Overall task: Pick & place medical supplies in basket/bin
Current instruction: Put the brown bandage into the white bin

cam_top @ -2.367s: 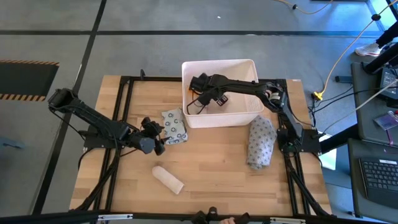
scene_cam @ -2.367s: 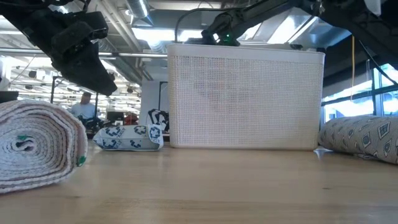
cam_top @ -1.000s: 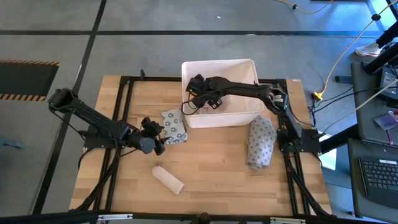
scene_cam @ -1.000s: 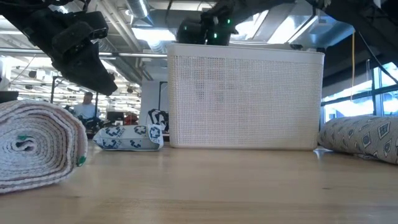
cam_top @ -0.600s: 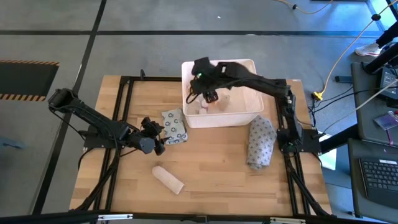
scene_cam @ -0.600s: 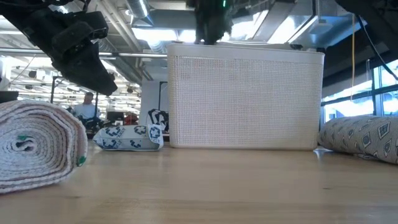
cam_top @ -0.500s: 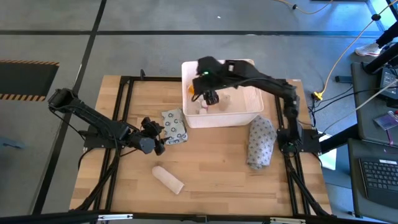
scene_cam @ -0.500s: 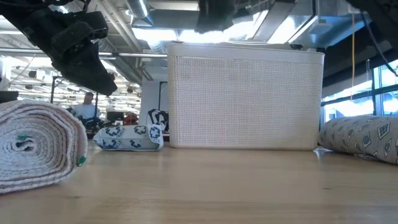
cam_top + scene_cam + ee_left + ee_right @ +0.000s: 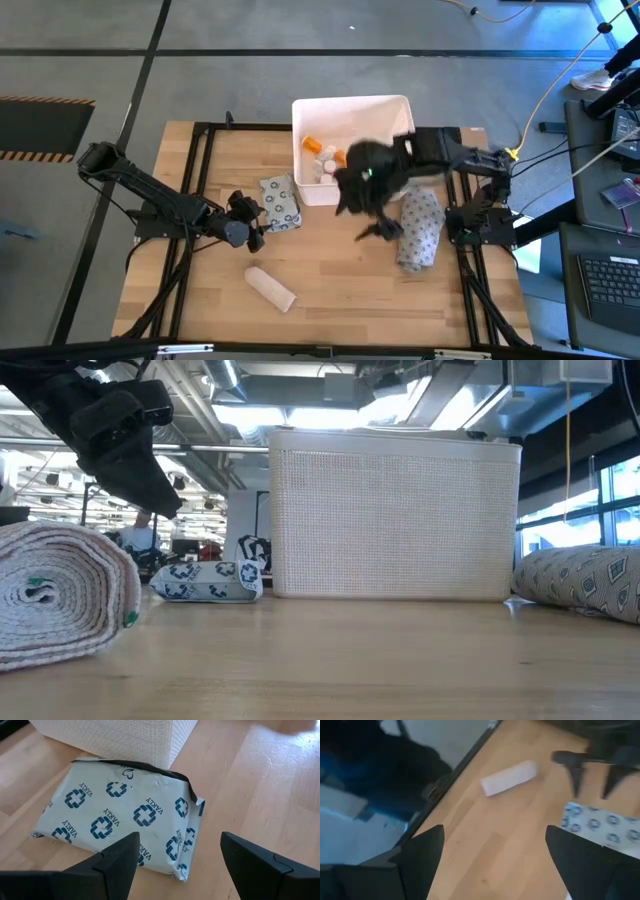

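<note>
We take the white bin [image 9: 352, 105] as our mark. In it we see an orange pill bottle [image 9: 314, 146] and small white bottles [image 9: 328, 168].

Our right gripper [image 9: 365, 212] hangs blurred just in front of the bin, next to a grey patterned bundle [image 9: 420, 228]. In its own view the two fingers stand wide apart with nothing between them.

Our left gripper [image 9: 175, 865] waits off the bin's front left corner, right over a flat packet [image 9: 120, 826]. Its fingers are spread too, and empty. The packet touches the bin's corner and has blue crosses and the word VAKLY printed all over it.

A white roll [image 9: 271, 287] lies farther out from the bin, well apart from the packet.
</note>
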